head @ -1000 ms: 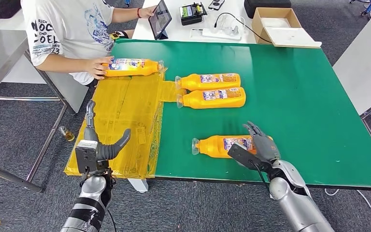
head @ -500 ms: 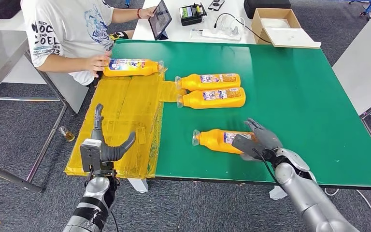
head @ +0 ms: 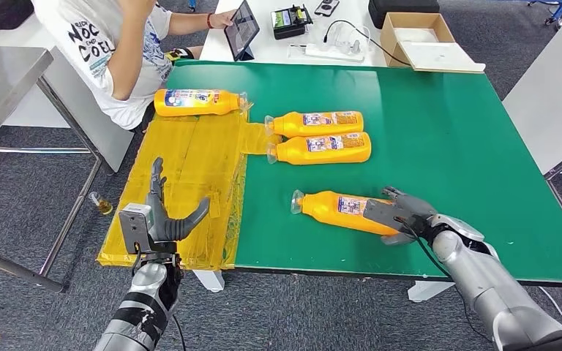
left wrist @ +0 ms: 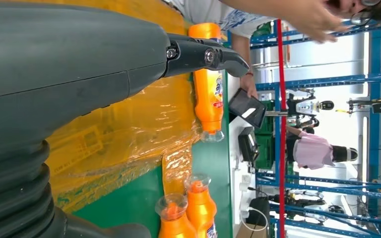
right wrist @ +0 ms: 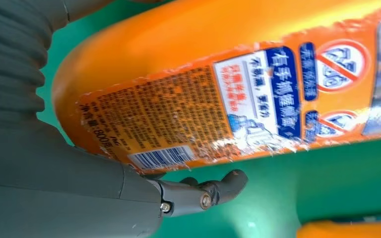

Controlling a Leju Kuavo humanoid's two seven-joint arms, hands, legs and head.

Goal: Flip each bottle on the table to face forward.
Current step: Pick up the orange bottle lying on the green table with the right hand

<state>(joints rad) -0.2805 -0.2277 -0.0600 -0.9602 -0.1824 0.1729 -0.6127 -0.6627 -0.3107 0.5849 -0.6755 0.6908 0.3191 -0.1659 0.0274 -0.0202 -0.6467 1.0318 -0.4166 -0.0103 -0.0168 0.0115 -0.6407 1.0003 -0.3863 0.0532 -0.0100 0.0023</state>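
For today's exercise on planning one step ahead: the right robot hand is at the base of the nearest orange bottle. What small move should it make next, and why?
Probably close the fingers around the bottle's base and begin rolling it. The right robot hand sits at the base of the nearest bottle, which lies on the green table. The right wrist view shows its barcode panel facing up, so it likely needs flipping.
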